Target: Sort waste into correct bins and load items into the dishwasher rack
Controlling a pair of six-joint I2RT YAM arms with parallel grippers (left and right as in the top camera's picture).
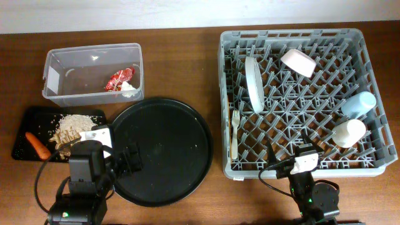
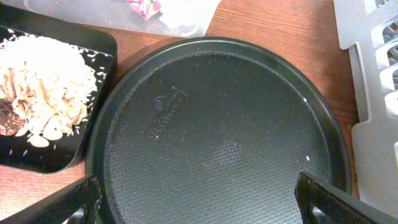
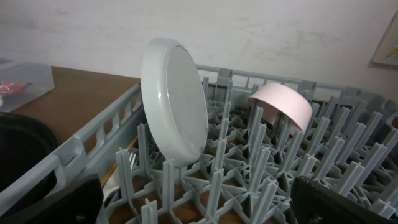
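Note:
The grey dishwasher rack (image 1: 369,47) holds a white plate (image 1: 253,84) standing on edge, a pale pink bowl (image 1: 298,62), a light-blue cup (image 1: 359,104), a white cup (image 1: 348,133) and a pale fork (image 1: 234,132). The clear tub (image 1: 75,75) holds the red wrapper (image 1: 118,79) and white tissue (image 1: 128,89). The shallow black tray (image 1: 25,122) holds food scraps (image 1: 72,127) and the carrot (image 1: 37,145). My left gripper (image 2: 200,202) is open and empty over the round black tray (image 2: 217,124). My right gripper (image 3: 199,199) is open and empty at the rack's front edge, facing the plate (image 3: 177,102) and bowl (image 3: 283,106).
The large round black tray (image 1: 159,150) lies between the bins and the rack. Both arm bases sit at the table's front edge. Bare wooden table (image 1: 181,44) runs along the back between tub and rack.

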